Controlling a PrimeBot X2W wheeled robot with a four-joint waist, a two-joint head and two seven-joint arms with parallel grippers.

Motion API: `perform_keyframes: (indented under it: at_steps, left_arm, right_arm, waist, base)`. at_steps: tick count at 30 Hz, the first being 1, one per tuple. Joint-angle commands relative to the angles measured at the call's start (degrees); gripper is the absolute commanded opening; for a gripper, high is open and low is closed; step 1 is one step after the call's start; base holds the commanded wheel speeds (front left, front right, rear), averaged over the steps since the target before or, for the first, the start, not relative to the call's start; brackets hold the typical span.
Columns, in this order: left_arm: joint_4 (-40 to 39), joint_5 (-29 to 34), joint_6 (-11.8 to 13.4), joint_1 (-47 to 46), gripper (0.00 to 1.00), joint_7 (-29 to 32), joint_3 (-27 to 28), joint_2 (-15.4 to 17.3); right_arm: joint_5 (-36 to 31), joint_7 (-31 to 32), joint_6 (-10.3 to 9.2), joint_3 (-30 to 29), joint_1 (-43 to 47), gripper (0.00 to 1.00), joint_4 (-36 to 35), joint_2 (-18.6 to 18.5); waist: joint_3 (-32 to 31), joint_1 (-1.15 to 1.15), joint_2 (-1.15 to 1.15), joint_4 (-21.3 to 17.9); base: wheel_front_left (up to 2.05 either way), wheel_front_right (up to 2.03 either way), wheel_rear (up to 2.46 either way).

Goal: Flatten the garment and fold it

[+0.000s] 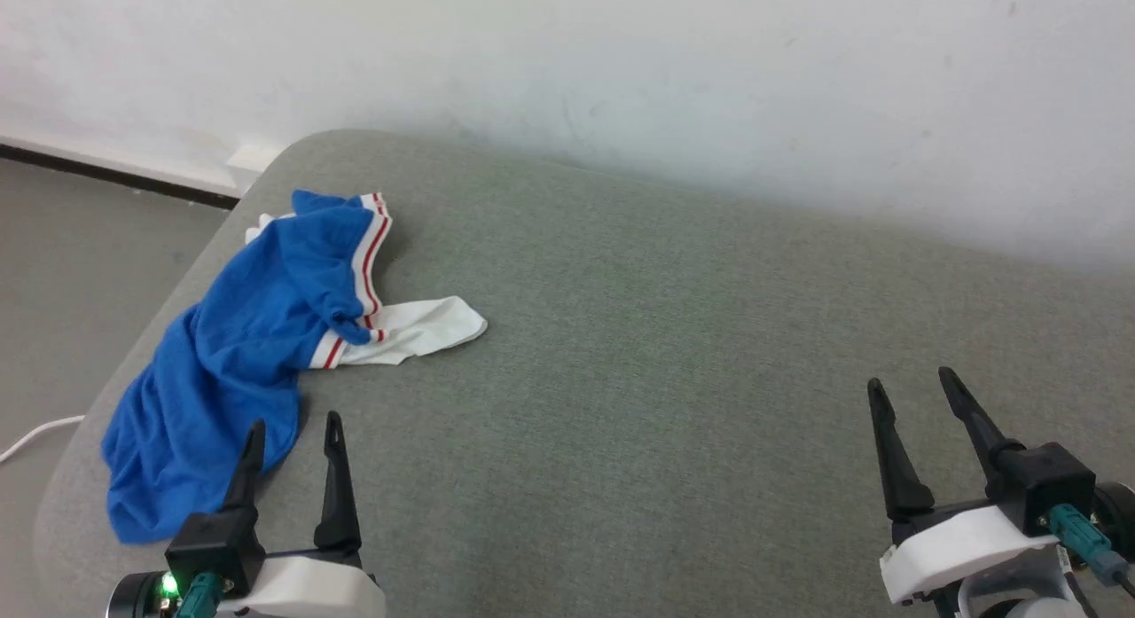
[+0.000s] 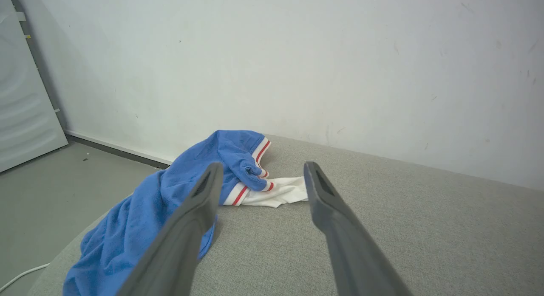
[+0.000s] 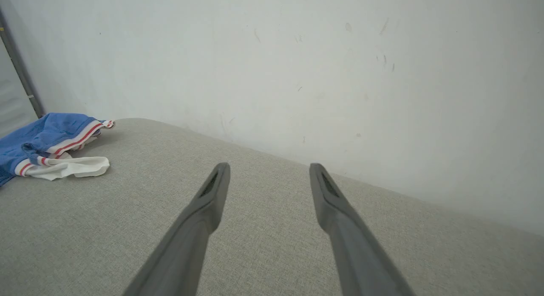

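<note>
Grey pad (image 1: 674, 396) beneath both arms, its rounded corner at 11 o'clock in the head view, the left edge curving down from there toward 8 o'clock. Beyond that edge, floor (image 1: 62, 272) and a white cable (image 1: 35, 434) at 9 o'clock. Far edge against the wall (image 1: 674, 77), slanting from 11 toward 3 o'clock. Wide open cloth from the centre out to 3 and 5 o'clock.

At 9 to 10 o'clock, garment (image 1: 239, 361) bunched close along the left edge; overhanging or not, cannot tell. Blue body crumpled in soft folds, lower end reaching 8 o'clock. White trim (image 1: 371, 246) with red stripes turned over near the top, one white sleeve (image 1: 426, 330) splayed flat toward the centre.

At 7 o'clock, left gripper (image 1: 294, 420), fingers spread wide, holding nothing; outer fingertip over the garment's lower part, inner one over bare pad; well above, not touching. At 4 o'clock, right gripper (image 1: 911, 378), likewise spread wide and empty, well apart from the garment, bare pad on every side.
</note>
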Motion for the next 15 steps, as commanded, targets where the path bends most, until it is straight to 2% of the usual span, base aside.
perform_keyframes:
  at_steps: [1, 15]
  left_arm:
    - [-0.5, -0.2, 0.4, 0.8, 1.0, -0.5, -0.2, -0.2]
    - [-1.0, -1.5, 1.8, 2.2, 1.0, -2.2, -1.1, -0.2]
  right_arm:
    - [-0.2, -0.7, -0.04, 0.0, 0.5, 1.0, 0.2, 0.1]
    - [0.1, -1.9, -0.05, -0.1, 0.8, 1.0, 0.7, 0.1]
  waist:
    - [0.1, 0.0, 0.0, 1.6]
    - [0.3, 0.0, 0.0, 7.3]
  base:
    - [0.0, 0.0, 0.0]
    - [0.0, 0.0, 0.0]
